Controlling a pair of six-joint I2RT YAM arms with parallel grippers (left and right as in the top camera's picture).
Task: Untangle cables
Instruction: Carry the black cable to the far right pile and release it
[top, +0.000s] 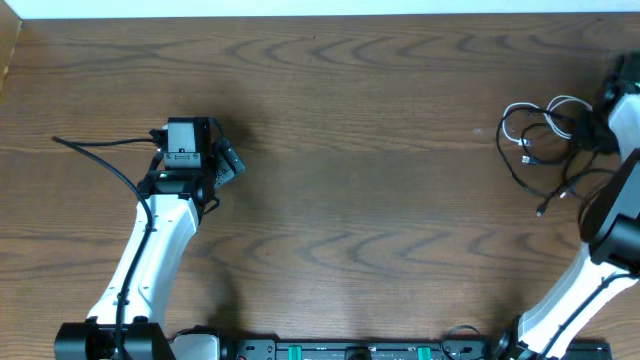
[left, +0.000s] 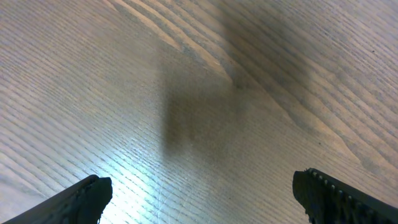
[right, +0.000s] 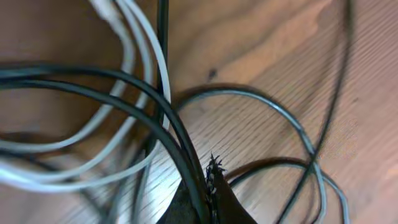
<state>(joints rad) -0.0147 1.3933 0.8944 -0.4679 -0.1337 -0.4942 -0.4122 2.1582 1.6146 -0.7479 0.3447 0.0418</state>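
The cables (top: 545, 140) lie in a loose tangle at the table's far right: white loops (top: 528, 112) at the top and thin black cords (top: 545, 185) trailing toward the front. My right gripper (top: 598, 132) sits at the tangle's right side. In the right wrist view it (right: 210, 186) is shut on a black cable (right: 177, 134) that runs up between its tips, with the white cable (right: 134, 59) looping behind. My left gripper (top: 230, 162) hovers over bare wood far left of the tangle. Its jaws (left: 202, 199) stand wide open with nothing between the fingers (left: 84, 199).
A thicker black wire (top: 100, 150) runs from the left arm out across the wooden table (top: 380, 200). The table's back edge (top: 320, 18) meets a white strip. The right arm (top: 610, 230) stands close to the table's right edge.
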